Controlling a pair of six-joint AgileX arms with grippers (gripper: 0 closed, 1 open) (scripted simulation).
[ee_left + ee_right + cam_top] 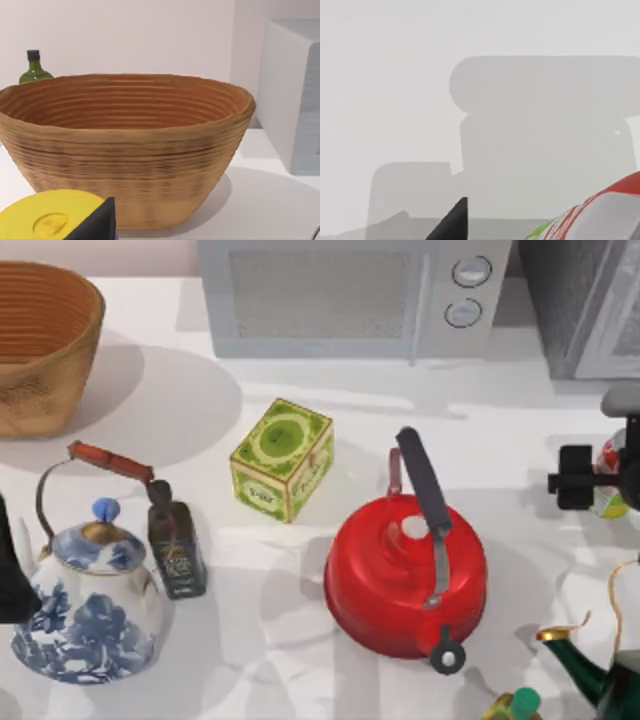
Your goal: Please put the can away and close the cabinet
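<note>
The right gripper (pixel 600 480), black, sits at the table's right edge, open around the small red, white and lime-green drink can (pixel 612 478), which lies between its fingers just in front of the cabinet; in the right wrist view the can (pixel 600 215) shows tilted beside one dark fingertip (pixel 452 220). The grey speckled cabinet (pixel 565 300) with its light framed door (pixel 615 330) stands at the far right corner, the door angled outward. The left arm (pixel 15 570) rests at the left edge; whether its fingers are open cannot be told. On the white table (pixel 300 640) stand one green square tea tin (pixel 282 460), one red kettle (pixel 405 575), one blue-and-white porcelain teapot (pixel 90 605), one dark little bottle (pixel 175 545), one woven basket (pixel 40 340), and one white-grey microwave (pixel 350 295).
</note>
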